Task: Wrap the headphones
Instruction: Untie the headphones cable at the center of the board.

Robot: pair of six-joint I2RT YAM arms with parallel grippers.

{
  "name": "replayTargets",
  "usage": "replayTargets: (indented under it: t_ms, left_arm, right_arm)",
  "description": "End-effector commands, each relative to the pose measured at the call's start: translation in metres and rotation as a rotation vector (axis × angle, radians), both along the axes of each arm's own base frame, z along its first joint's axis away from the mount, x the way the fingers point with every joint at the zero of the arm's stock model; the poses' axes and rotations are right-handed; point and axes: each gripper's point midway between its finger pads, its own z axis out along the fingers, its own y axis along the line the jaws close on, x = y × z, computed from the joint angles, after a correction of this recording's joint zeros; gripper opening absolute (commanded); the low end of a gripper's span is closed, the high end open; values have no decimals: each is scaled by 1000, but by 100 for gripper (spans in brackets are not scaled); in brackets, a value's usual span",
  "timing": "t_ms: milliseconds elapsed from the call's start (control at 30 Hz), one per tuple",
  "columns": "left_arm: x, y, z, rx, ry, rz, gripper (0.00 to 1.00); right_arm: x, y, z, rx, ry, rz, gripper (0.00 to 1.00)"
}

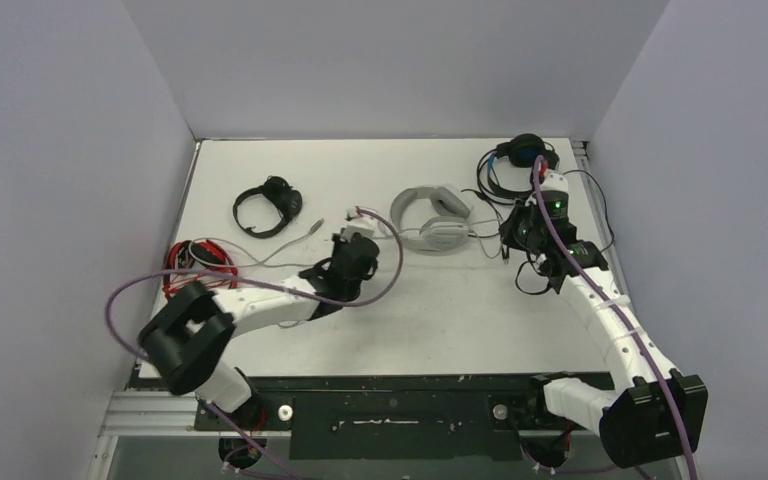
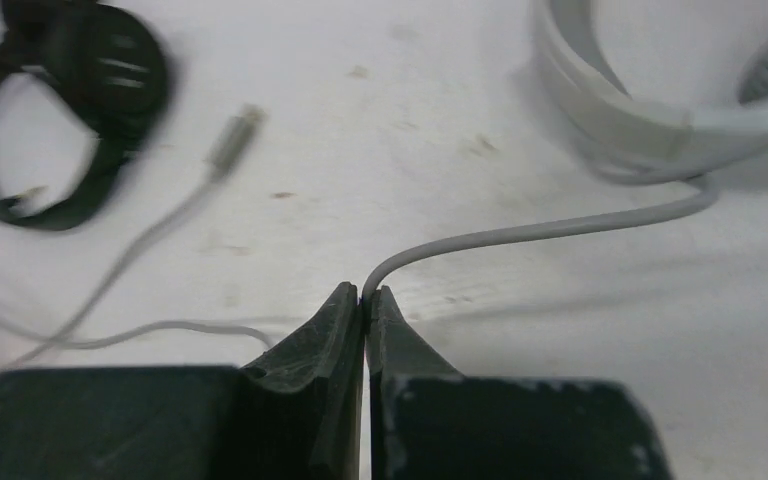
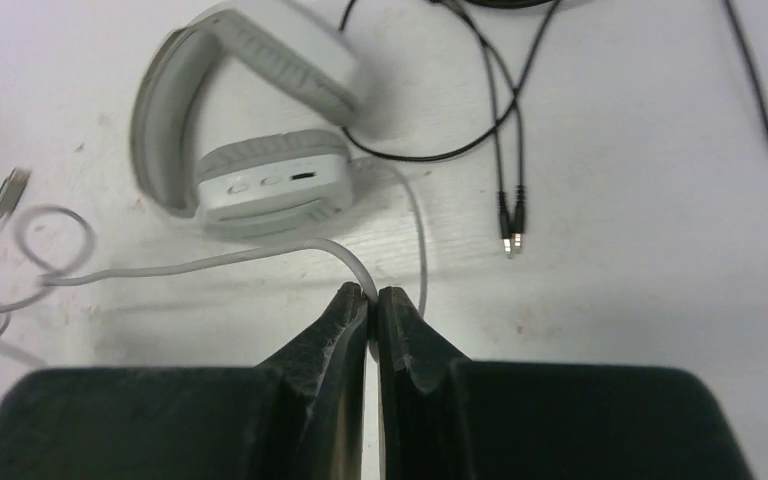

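Both arms at work on the white headset [image 3: 270, 185], which lies on the table [image 1: 440, 320] toward the far side, between the two grippers. Your left gripper [image 2: 365, 300] is clenched on the headset's cable [image 2: 560, 228] left of the headset. Your right gripper [image 3: 372, 295] is clamped on the same cable to the headset's right and slightly nearer. Each pinches it at the very tips of the fingers.

The other three sets lie unwrapped:
- the black headset [image 1: 282, 196] is far left
- the red headset [image 1: 195, 258] sits in a tangle at the left edge
- the blue headset [image 1: 522, 152] is at the far right corner

What could go wrong:
- **Slipping:** The grips are shallow. A thin, smooth cable held at the tips will likely slide out if you pull across the jaws rather than along them.
- **Dragging:** If you draw the two arms apart, the slack should run out fast. The headset would then skid or flip, since nothing pins it down.
- **Knotting:** The cable makes a small loop on the left in the right wrist view, and tension could cinch it into a knot before any winding begins.
- **Snagging on the left:** The plug [image 2: 235, 135] trails free near the black headset, and a quick sweep could hook it there.
- **Snagging on the right:** The blue headset's jacks [image 3: 505, 238] and their leads lie just beside your right gripper. A wrapping turn on that side may gather them in with the cable.
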Motion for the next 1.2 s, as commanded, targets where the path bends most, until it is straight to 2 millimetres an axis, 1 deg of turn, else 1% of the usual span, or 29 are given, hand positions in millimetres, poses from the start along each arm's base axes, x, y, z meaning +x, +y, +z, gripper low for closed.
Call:
replayTargets:
  t_ms: [0,67,100,167,233,267,300,333,367,400,433,467,500,533,567,600,633,667,733,800,833,867,933,967,1067,1167]
  left_arm:
    - [-5,134,115,-4,-193,396,0]
    - [-20,185,149,-41,-244,503,0]
    - [-29,215,165,-47,-272,565,0]
    - [-49,258,197,-66,-348,657,0]
    - [-71,295,224,-63,-416,766,0]
    - [-82,311,238,-53,-448,821,0]
    - [-90,321,248,-42,-467,855,0]
    - [-93,325,256,-31,-473,853,0]
    - [-93,323,261,-27,-468,818,6]
    - [-89,315,266,-37,-454,748,21]
    - [-83,302,270,-54,-433,652,42]
    - [-76,280,273,-81,-396,508,54]
    - [-71,257,274,-103,-346,370,62]
    - [-70,235,273,-127,-293,241,75]
    - [-72,218,275,-129,-250,133,92]
    - [-73,206,277,-151,-222,74,97]
    - [-73,196,279,-181,-204,29,97]
    - [-73,185,281,-213,-200,-16,97]
    - [-66,170,279,-262,-217,-77,97]
    - [-51,158,277,-344,-253,-82,97]
    - [-43,152,272,-378,-254,-84,98]
    - [-34,146,265,-416,-243,-82,97]
    - [-12,136,245,-491,-179,-34,97]
    - [-1,127,238,-507,-140,-31,97]
    - [29,96,201,-459,20,-1,97]
    - [48,56,170,-374,121,-22,97]
  right_arm:
    - [4,-50,16,-61,-66,-279,0]
    - [2,-55,10,-67,-49,-306,0]
    - [1,-58,7,-66,-38,-323,0]
    - [0,-60,0,-63,-22,-335,0]
    - [-2,-60,-6,-57,-7,-339,0]
    - [-2,-59,-7,-53,-5,-331,0]
    - [-1,-52,-9,-48,-9,-282,0]
    - [1,-42,-8,-38,-21,-209,0]
    - [0,-29,-7,-13,-28,-125,0]
    - [-2,-10,-6,23,-36,-8,0]
    - [-4,3,-3,43,-52,85,2]
    - [-8,14,-2,60,-59,163,6]
    - [-11,22,-1,77,-64,217,11]
    - [-14,27,-1,87,-66,254,19]
    - [-17,30,-2,88,-62,274,32]
    - [-19,29,-3,84,-59,278,46]
    - [-21,26,-4,73,-61,267,54]
    - [-21,22,-3,61,-72,248,58]
    - [-21,17,1,44,-100,223,61]
    - [-17,13,5,38,-114,191,63]
    - [-13,11,5,36,-112,170,65]
    - [-9,9,7,34,-111,155,68]
    - [2,6,9,31,-100,124,73]
    - [7,9,10,37,-95,129,76]
    - [17,17,10,57,-80,147,82]
    - [21,18,12,50,-90,140,82]
